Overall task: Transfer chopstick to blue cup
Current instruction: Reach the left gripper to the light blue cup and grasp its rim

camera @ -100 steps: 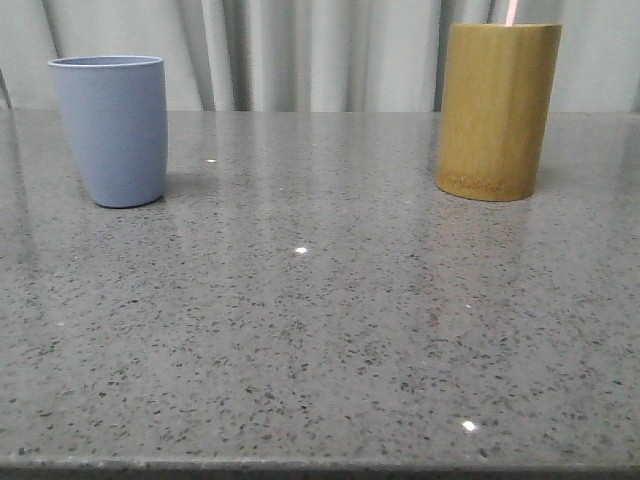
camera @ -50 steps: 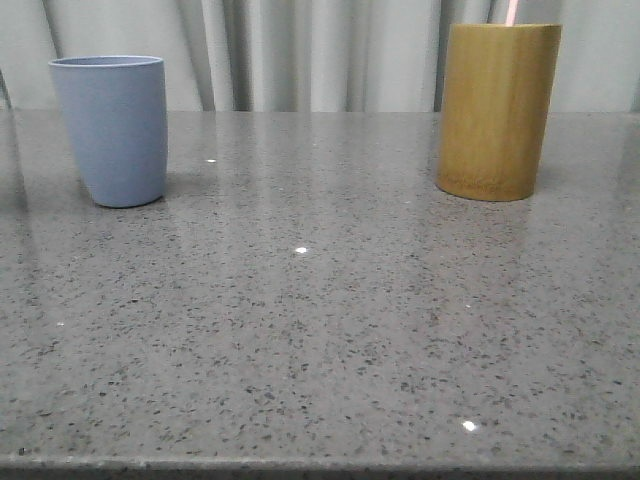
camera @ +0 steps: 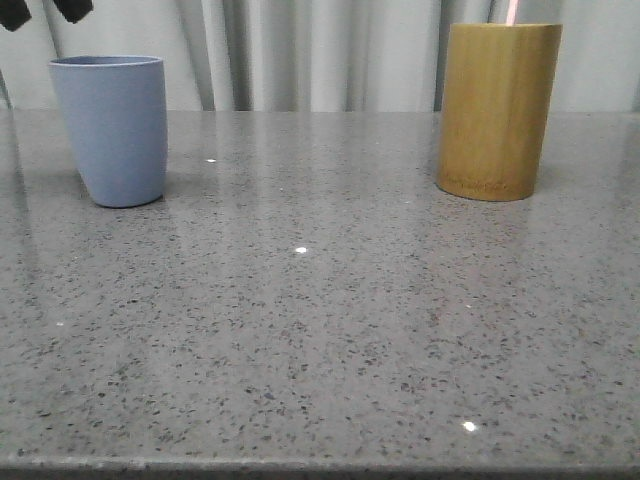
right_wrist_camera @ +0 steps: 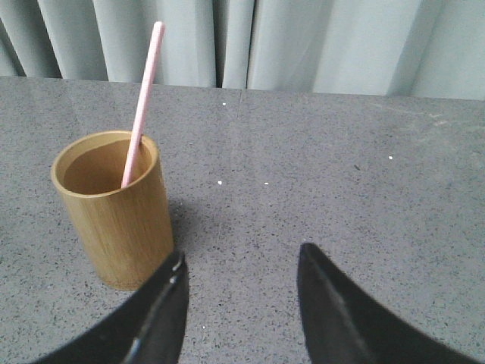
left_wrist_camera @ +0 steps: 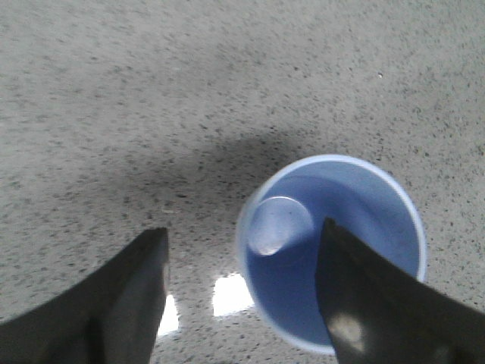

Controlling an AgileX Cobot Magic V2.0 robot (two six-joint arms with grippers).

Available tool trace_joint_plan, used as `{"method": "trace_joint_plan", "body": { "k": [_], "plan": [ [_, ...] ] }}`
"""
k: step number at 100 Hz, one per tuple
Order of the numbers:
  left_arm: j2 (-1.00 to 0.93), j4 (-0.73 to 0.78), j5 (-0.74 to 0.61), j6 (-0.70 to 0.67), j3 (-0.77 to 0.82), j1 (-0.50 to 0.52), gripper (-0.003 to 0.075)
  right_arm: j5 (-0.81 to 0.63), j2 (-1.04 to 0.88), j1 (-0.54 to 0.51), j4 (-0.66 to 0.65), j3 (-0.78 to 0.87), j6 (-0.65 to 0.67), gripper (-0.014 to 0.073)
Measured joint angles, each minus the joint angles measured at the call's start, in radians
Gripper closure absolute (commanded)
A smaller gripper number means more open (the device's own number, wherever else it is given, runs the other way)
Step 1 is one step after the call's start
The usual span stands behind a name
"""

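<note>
The blue cup (camera: pixel 110 128) stands upright at the far left of the table and is empty inside in the left wrist view (left_wrist_camera: pixel 333 250). My left gripper (camera: pixel 43 10) is open and hovers above the cup, its fingertips just showing at the top left of the front view; in the left wrist view (left_wrist_camera: pixel 242 236) one finger overlaps the cup's mouth. A pale pink chopstick (right_wrist_camera: pixel 142 106) leans in the bamboo cylinder (right_wrist_camera: pixel 114 206), which stands at the far right (camera: pixel 497 110); only its tip (camera: pixel 511 12) shows there. My right gripper (right_wrist_camera: pixel 241 262) is open, beside and short of the cylinder.
The table is grey speckled stone (camera: pixel 320 320). Pale curtains (camera: pixel 320 50) hang behind its far edge. The table's front edge runs along the bottom of the front view.
The left gripper's fingertips have come into the top left of the front view above the blue cup. The cups and the chopstick have not moved.
</note>
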Motion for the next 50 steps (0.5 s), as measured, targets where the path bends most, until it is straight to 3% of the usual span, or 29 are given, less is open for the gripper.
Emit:
{"method": "trace_joint_plan", "body": {
  "k": [32,50],
  "plan": [
    [0.081,-0.001,0.047,-0.023,-0.021,-0.014,0.0317,0.0,0.0,0.0,0.0,0.0,0.0,0.0237],
    [0.092,0.013,0.047,-0.038,-0.021,-0.014,0.0387,0.0,0.0,0.0,0.0,0.0,0.0,0.0237]
  ]
}}
